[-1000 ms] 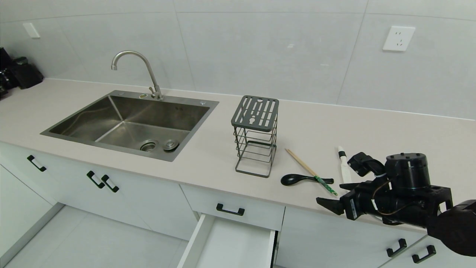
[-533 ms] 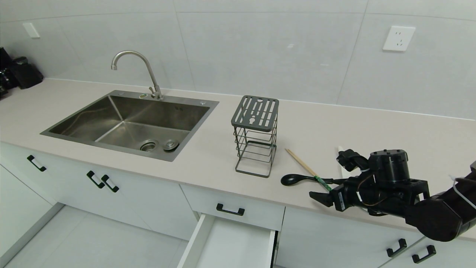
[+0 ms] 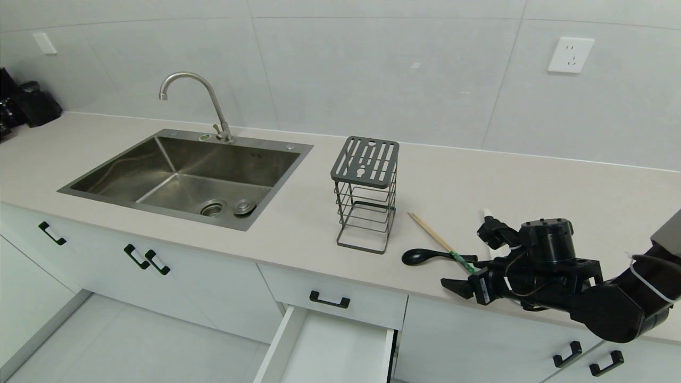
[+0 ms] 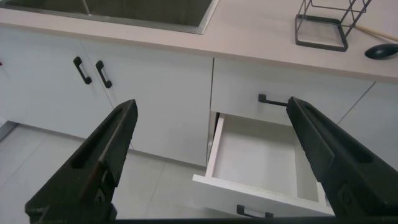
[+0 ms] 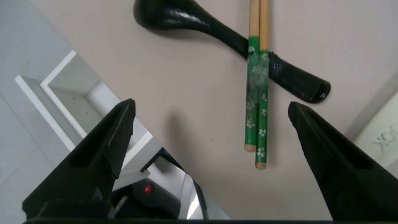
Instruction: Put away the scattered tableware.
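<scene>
Right gripper (image 5: 210,109): fingers spread wide, holding nothing, over the beige stone countertop (image 3: 298,223). The pair of wooden chopsticks with green patterned ends (image 5: 256,93) lies between the fingers, nearer one of them, and crosses over the handle of the glossy black spoon (image 5: 180,15), whose bowl lies beyond the fingertips. Left gripper (image 4: 211,104): fingers likewise apart, with the open white drawer (image 4: 261,155) beyond and between them.

A black spoon (image 3: 421,256) lies flat near the front edge of the worktop (image 3: 479,181), its bowl toward the upright wire rack (image 3: 365,197). Two wooden chopsticks (image 3: 437,239) with green patterned ends lie side by side across its handle. A white utensil (image 3: 487,216), partly hidden, lies near them.
</scene>
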Controlling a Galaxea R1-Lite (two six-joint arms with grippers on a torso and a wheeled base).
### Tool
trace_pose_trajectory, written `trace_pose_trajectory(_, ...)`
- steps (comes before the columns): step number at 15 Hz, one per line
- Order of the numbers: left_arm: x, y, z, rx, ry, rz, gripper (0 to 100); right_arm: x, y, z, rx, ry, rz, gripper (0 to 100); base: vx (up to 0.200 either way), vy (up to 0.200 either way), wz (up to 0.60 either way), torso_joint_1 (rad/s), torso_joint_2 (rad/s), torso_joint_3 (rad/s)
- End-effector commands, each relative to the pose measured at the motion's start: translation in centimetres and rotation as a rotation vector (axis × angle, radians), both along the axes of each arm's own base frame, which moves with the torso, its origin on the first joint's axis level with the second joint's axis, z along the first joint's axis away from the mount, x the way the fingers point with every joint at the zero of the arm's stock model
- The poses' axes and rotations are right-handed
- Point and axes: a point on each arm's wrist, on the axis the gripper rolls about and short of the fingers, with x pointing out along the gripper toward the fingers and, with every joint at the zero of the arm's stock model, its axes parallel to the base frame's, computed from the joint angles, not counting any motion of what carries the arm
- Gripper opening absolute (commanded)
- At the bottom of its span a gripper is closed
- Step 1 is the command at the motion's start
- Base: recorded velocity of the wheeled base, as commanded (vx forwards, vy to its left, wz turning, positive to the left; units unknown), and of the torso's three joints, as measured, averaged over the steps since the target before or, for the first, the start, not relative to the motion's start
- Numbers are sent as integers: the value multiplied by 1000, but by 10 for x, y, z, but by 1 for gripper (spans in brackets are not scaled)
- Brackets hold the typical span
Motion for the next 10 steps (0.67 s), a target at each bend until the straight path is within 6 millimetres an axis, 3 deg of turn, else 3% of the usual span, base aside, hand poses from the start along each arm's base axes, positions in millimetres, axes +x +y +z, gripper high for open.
trace_pose_trajectory(1, 0, 0, 0, -1, 1, 0, 100, 0, 1, -5, -5, 14, 2, 100, 0, 0, 0, 0, 0, 0)
trace_pose_trajectory(10, 0, 0, 0, -1, 1, 0, 100, 17, 7, -10, 3, -8, 4, 100, 0, 0, 0, 0, 0, 0)
